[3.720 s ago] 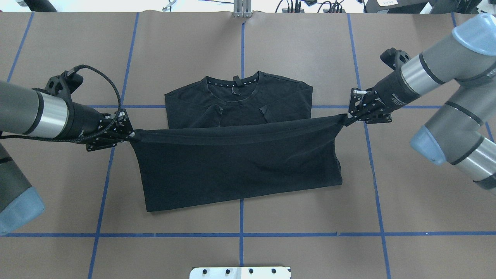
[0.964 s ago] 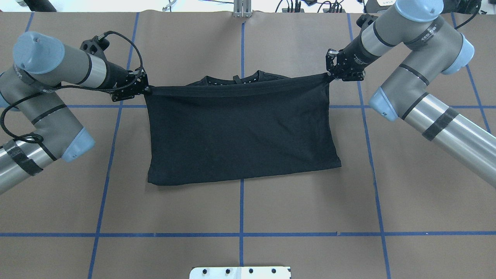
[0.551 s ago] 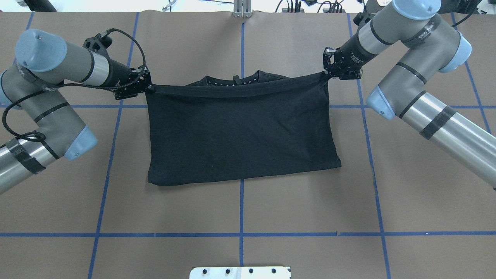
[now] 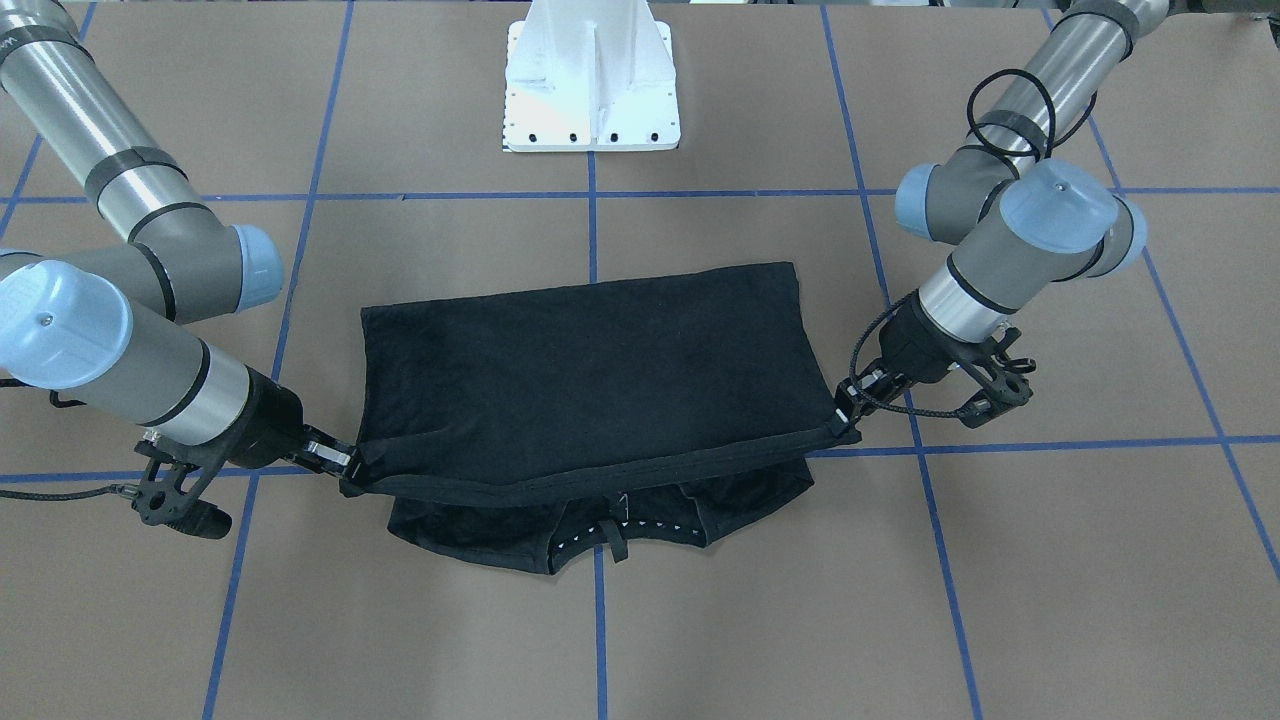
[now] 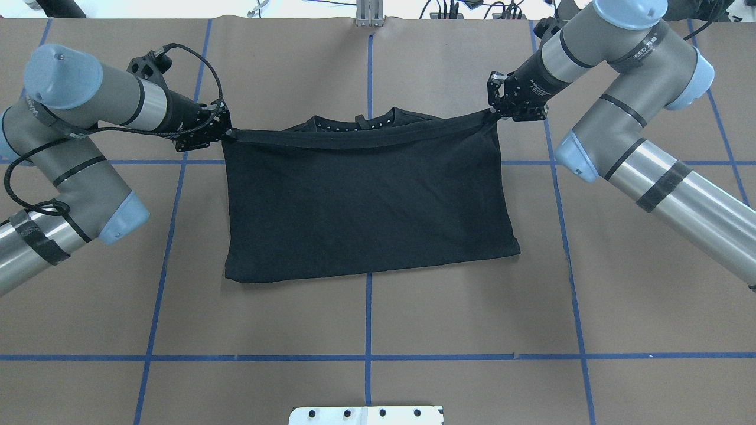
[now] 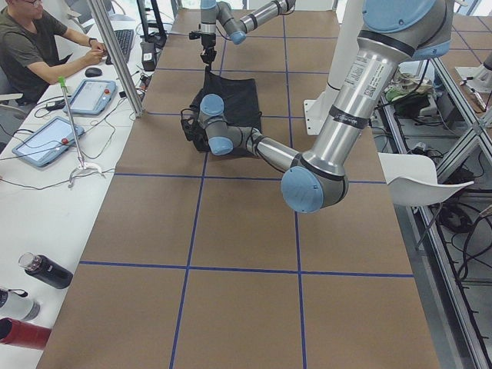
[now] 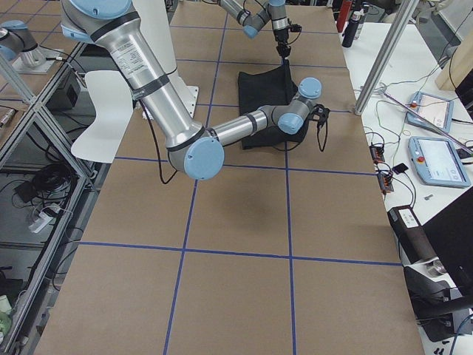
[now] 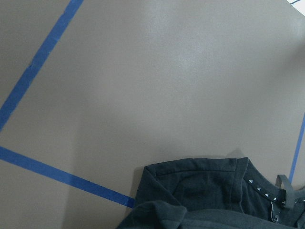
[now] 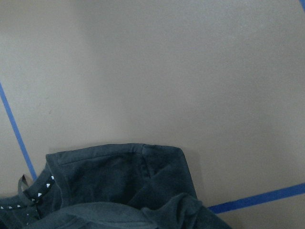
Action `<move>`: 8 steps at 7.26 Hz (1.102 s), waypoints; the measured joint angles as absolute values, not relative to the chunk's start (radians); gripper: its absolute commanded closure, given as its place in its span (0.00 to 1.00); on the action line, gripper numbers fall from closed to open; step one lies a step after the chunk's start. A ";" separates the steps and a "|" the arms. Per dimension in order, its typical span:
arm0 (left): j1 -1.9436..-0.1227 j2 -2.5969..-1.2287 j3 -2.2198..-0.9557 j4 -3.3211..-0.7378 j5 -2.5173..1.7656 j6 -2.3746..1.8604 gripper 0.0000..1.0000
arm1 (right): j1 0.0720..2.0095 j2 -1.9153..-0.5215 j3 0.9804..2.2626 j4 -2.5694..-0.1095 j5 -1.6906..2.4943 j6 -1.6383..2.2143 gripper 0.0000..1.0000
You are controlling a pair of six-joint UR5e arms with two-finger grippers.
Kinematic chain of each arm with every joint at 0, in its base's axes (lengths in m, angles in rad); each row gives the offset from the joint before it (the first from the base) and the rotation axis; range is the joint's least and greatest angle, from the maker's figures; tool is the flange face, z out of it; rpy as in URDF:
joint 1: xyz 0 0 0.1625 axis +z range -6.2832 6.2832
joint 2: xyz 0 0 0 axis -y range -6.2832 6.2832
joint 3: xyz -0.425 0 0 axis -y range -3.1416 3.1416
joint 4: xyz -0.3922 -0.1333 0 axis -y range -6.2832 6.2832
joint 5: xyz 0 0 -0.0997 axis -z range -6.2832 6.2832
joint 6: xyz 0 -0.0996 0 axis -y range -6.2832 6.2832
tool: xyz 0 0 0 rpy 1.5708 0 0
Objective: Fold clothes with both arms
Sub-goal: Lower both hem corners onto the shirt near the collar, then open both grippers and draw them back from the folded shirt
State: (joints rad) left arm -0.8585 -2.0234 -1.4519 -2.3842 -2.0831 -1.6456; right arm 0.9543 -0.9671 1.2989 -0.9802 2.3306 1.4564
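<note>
The black T-shirt [image 5: 366, 200] lies plain side up on the brown table, its lower half drawn up over its upper half. Its hem [image 5: 360, 137] hangs stretched between the two grippers, just short of the collar [image 5: 354, 122]. My left gripper [image 5: 223, 133] is shut on the hem's left corner. My right gripper [image 5: 493, 112] is shut on the hem's right corner. From the front, the hem [image 4: 600, 470] is raised above the collar [image 4: 610, 530], with the left gripper [image 4: 843, 415] and right gripper [image 4: 345, 462] at its ends. Both wrist views show the collar end of the shirt [image 8: 209, 191] [image 9: 114, 186] below.
Blue tape lines [image 5: 367, 307] cross the brown table cover. The white pedestal base [image 4: 592, 75] stands at the robot's side. A person [image 6: 34, 46] sits at a side desk with tablets [image 6: 46, 138]; bottles [image 6: 46, 270] stand nearby.
Both grippers carried the hem from mid-shirt toward the collar. In the last second the right gripper moved slightly farther away and inward; the left barely moved.
</note>
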 measured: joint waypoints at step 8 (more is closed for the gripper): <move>-0.872 -2.014 -1.510 -2.371 -2.079 -1.643 0.00 | 0.917 -1.062 1.404 -0.982 2.314 1.465 0.01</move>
State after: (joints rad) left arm -0.8718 -2.0145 -1.5103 -2.3707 -2.0788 -1.6427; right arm 0.9170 -1.0622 1.4039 -0.9816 2.3137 1.4654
